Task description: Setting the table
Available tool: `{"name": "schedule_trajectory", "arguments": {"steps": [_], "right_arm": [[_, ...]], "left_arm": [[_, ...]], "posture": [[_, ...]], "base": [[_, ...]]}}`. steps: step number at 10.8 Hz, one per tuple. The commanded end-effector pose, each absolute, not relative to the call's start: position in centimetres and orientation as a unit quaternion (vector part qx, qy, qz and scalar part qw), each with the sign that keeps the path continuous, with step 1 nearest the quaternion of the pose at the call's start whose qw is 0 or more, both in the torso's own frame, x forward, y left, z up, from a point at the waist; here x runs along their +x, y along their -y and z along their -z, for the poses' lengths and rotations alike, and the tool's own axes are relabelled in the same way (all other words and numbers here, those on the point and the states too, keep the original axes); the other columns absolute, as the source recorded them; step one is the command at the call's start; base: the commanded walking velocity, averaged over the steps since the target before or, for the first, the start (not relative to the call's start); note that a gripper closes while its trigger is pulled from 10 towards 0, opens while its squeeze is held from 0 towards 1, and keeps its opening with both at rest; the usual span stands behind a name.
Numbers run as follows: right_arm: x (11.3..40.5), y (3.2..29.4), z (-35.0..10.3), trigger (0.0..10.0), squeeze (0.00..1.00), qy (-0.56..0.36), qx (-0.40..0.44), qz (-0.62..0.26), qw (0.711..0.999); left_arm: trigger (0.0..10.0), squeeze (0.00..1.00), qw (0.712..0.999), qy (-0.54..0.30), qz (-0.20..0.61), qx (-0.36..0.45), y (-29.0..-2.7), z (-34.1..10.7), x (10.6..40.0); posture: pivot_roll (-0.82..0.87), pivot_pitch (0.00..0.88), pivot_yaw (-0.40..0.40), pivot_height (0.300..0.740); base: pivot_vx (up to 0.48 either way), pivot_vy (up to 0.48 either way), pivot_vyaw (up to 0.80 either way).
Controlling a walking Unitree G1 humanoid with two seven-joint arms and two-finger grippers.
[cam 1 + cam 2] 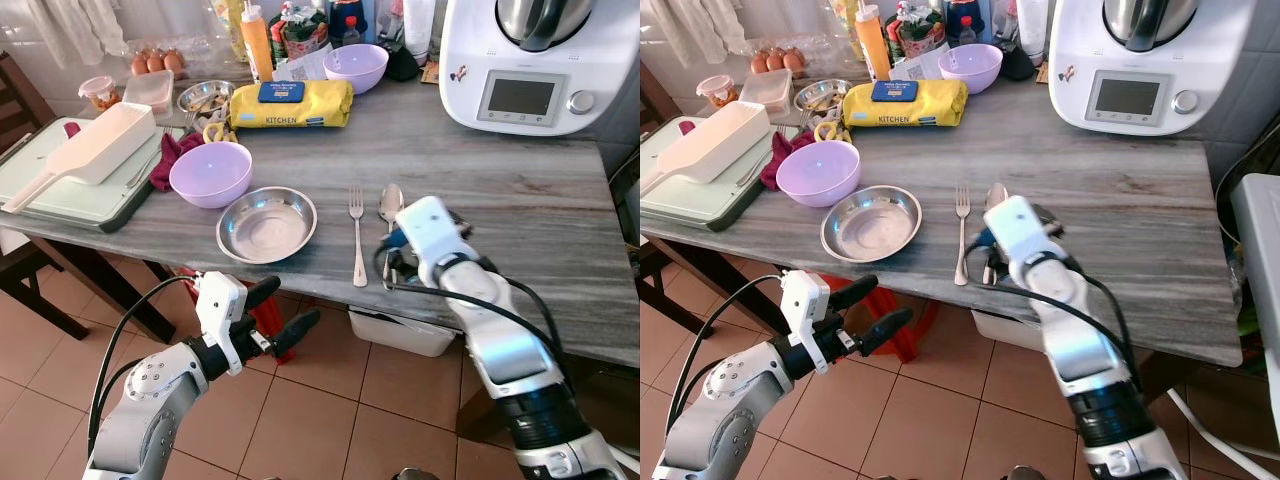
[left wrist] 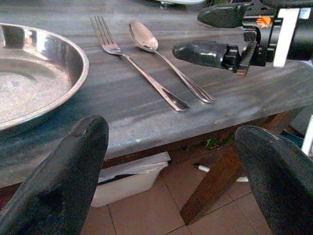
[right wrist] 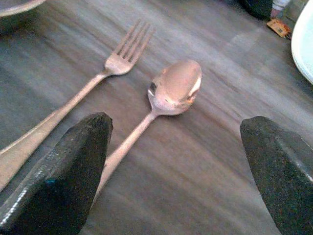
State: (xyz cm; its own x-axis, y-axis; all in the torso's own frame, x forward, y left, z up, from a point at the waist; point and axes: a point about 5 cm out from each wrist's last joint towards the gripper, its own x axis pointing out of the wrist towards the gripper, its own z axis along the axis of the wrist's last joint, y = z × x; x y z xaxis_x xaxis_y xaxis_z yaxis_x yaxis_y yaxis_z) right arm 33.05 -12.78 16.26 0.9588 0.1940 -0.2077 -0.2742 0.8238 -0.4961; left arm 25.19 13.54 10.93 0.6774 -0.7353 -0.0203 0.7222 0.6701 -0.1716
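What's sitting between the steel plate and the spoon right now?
Only the fork, lying parallel to the spoon on the bare tabletop, right of the steel plate. The left eye view shows it; the left wrist view confirms.

Worktop: grey streaked wood-look surface, matt, I see faint grain. Fork and spoon: polished metal, spoon bowl mirror-bright. Steel bowl: brushed metal, soft sheen. Lilac bowl: smooth plastic, glossy. My fingers: black, matt, finely pebbled.
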Motion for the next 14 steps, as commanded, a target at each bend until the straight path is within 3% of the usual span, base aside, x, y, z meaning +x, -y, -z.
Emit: {"name": "schedule_trajectory", "arguments": {"steps": [1,14], "right_arm": [[33.2,12.2,-16.3,10.0,0.0,-0.07,-0.271,-0.135,0.951],[32.9,10.8,-13.3,10.0,0.0,-0.116,-0.273,-0.179,0.938]], "left_arm": [[10.0,0.0,0.915,-0.045,0.395,-0.068,-13.9,-10.9,25.1],[10.0,0.0,0.911,-0.041,0.404,-0.072,-12.8,-11.3,25.2]], "posture": [[-0.1,0.139,0.121,0.74],[-0.1,0.146,0.132,0.74]], "base": [[0.0,0.0,0.0],[0.0,0.0,0.0]]}}
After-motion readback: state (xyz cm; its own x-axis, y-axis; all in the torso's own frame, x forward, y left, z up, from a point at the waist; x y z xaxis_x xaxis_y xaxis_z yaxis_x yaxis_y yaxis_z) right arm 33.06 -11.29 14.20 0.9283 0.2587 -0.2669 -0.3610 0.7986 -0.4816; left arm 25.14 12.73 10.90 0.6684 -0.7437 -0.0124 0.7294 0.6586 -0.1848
